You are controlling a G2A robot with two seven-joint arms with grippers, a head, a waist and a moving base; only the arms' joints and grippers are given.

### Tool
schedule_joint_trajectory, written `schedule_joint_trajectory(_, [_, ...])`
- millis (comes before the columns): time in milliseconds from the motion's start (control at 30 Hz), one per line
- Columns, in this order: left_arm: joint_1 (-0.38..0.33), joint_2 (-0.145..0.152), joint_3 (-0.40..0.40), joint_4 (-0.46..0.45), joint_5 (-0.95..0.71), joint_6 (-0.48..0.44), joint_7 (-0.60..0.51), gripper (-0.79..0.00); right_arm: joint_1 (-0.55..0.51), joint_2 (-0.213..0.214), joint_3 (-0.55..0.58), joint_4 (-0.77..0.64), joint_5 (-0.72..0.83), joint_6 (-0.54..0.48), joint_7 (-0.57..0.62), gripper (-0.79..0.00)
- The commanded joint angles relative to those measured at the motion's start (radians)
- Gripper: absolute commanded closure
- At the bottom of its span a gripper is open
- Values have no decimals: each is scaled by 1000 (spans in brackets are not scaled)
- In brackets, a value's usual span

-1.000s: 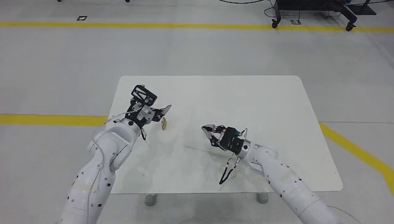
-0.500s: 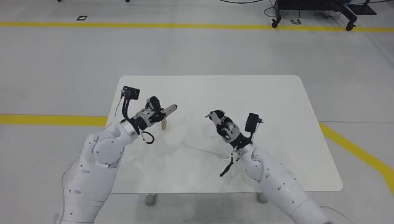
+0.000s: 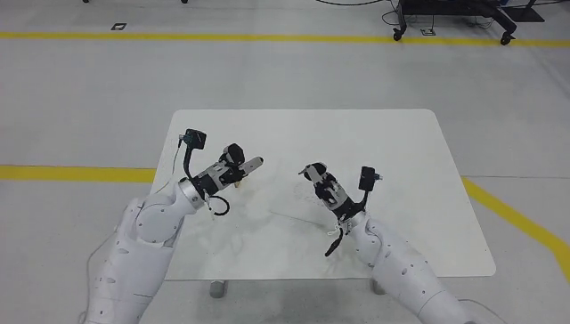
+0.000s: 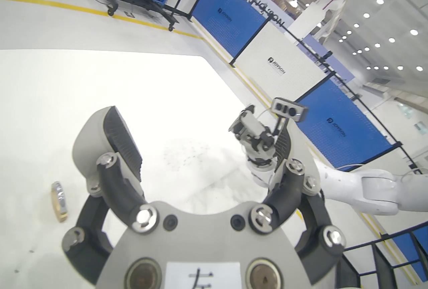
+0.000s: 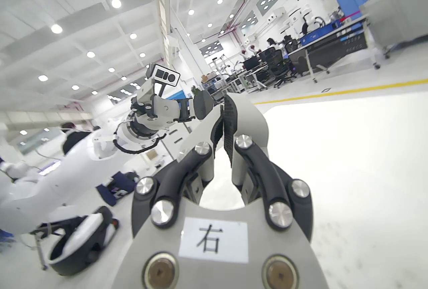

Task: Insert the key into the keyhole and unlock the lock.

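Observation:
A small brass lock (image 4: 59,201) lies on the white table (image 3: 401,146), just beside my left gripper. My left gripper (image 4: 200,129) is open with nothing between its ribbed pads; it hangs over the table's left part (image 3: 248,164), pointing toward the other arm. My right gripper (image 5: 223,103) is shut, its pads pressed together, and I can make out no key between them. It is held up above the table's middle (image 3: 309,171), facing the left gripper across a short gap. The left wrist view shows the right gripper (image 4: 245,123) past my own fingers.
Bare tabletop stretches to the far and right edges (image 3: 445,235). A black wheeled rack (image 3: 454,4) and a yellow floor line (image 3: 267,36) lie well beyond the table. Faint scuff marks (image 4: 187,153) dot the table's middle.
Both wrists have turned, so the grippers now face each other. The left gripper swung right, away from above the lock. Since half a second ago both moved a little.

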Motion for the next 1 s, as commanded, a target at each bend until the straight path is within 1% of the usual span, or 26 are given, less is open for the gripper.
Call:
schedule_joint_trajectory(0, [-2, 2, 7, 7, -70, -13, -47, -785, 22, -17, -38, 57, 236, -89, 107, 0])
schedule_joint_trajectory(100, [-20, 7, 11, 26, -118, -25, -117, -785, 59, -42, -98, 93, 447, -91, 261, 0])
schedule_joint_trajectory(133, [-28, 8, 16, 33, -120, -28, -139, -776, 68, -49, -116, 95, 515, -91, 315, 0])
schedule_joint_trajectory(200, [-44, 10, 24, 45, -107, -34, -165, -785, 89, -60, -141, 102, 636, -91, 422, 0])
schedule_joint_trajectory(333, [-62, 10, 50, 60, -96, -37, -175, -779, 126, -75, -161, 122, 788, -91, 588, 0])
schedule_joint_trajectory(367, [-65, 10, 56, 63, -95, -37, -178, -748, 133, -78, -161, 128, 808, -91, 614, 0])
schedule_joint_trajectory(500, [-78, 12, 79, 73, -95, -37, -209, -671, 151, -91, -154, 139, 852, -91, 678, 0])
schedule_joint_trajectory(567, [-84, 14, 85, 77, -94, -30, -223, -579, 151, -95, -144, 136, 855, -91, 695, 0])
schedule_joint_trajectory(600, [-86, 14, 88, 80, -95, -27, -225, -545, 150, -96, -138, 135, 855, -91, 700, 0])
schedule_joint_trajectory(700, [-91, 15, 98, 85, -114, -22, -234, -400, 142, -100, -118, 130, 845, -91, 710, 0])
schedule_joint_trajectory(767, [-95, 16, 103, 91, -145, -16, -247, -385, 135, -103, -108, 126, 831, -91, 717, 0])
schedule_joint_trajectory(900, [-107, 20, 108, 100, -178, 1, -284, -385, 124, -110, -91, 122, 810, -91, 720, 0])
schedule_joint_trajectory(967, [-110, 21, 110, 105, -181, 6, -291, -360, 122, -114, -85, 118, 796, -91, 728, 0])
